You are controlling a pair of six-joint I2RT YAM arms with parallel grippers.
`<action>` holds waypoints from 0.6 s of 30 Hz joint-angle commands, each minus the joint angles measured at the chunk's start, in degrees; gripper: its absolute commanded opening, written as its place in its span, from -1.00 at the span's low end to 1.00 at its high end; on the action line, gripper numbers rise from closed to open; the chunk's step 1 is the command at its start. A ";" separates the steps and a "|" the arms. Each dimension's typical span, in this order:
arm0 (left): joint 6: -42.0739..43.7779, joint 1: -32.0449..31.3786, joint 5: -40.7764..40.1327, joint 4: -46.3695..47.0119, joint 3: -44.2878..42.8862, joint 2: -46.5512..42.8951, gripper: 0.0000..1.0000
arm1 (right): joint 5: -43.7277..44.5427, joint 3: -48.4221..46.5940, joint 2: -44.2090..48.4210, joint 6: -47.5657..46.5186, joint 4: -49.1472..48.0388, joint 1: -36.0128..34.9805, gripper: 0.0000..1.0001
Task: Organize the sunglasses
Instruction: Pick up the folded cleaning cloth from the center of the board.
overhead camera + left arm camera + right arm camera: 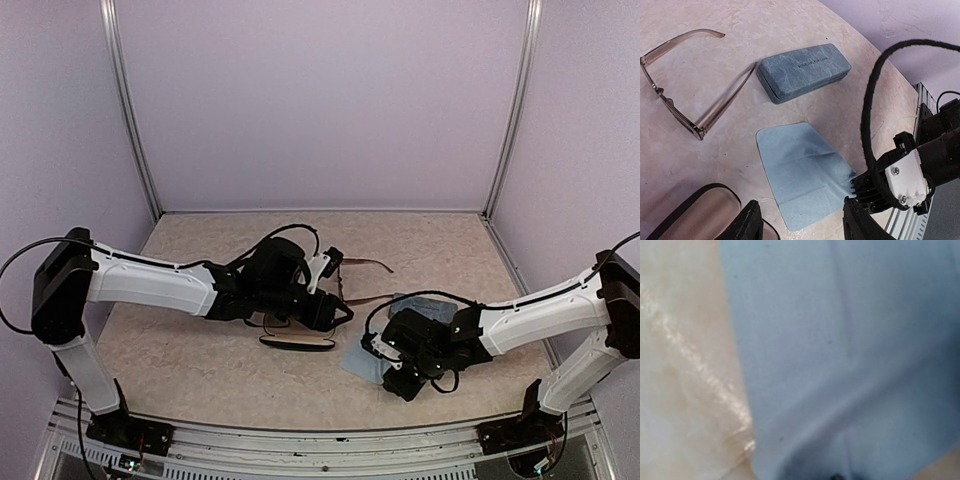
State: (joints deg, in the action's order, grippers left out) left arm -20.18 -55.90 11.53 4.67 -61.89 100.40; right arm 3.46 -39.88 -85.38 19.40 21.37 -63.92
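Note:
The reddish-brown sunglasses point(675, 107) lie unfolded on the table, also visible in the top view point(368, 282). Under my left gripper sits an open, black-edged glasses case; part of it shows beside my left finger. My left gripper point(802, 217) point(335, 312) hangs open above the table, with a light-blue cloth point(800, 167) seen below the gap. My right gripper point(385, 358) rests at that cloth's corner point(852, 180), where the fabric is wrinkled. The cloth point(850, 355) fills most of the right wrist view and the fingers are hidden.
A shut grey-blue case point(804, 71) lies beyond the cloth, right of the reddish-brown pair. In the top view my right arm covers part of it. A black cable point(875, 100) loops over the right wrist. The table's near rail point(320, 440) runs along the front.

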 commanded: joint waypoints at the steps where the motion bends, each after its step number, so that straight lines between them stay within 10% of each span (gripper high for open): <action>1: 3.35 -2.14 -1.55 0.37 0.82 -0.82 0.08 | -2.05 1.38 0.84 0.23 -0.70 0.55 -0.53; 18: 13.20 -8.38 -1.50 4.41 6.40 0.26 -0.07 | -6.35 5.01 5.44 1.87 -3.68 3.04 -1.00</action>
State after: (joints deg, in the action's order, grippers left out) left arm -12.01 -63.07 10.22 6.37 -56.80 100.40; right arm -0.43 -36.25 -82.30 20.21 18.35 -62.26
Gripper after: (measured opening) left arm 0.476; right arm 0.024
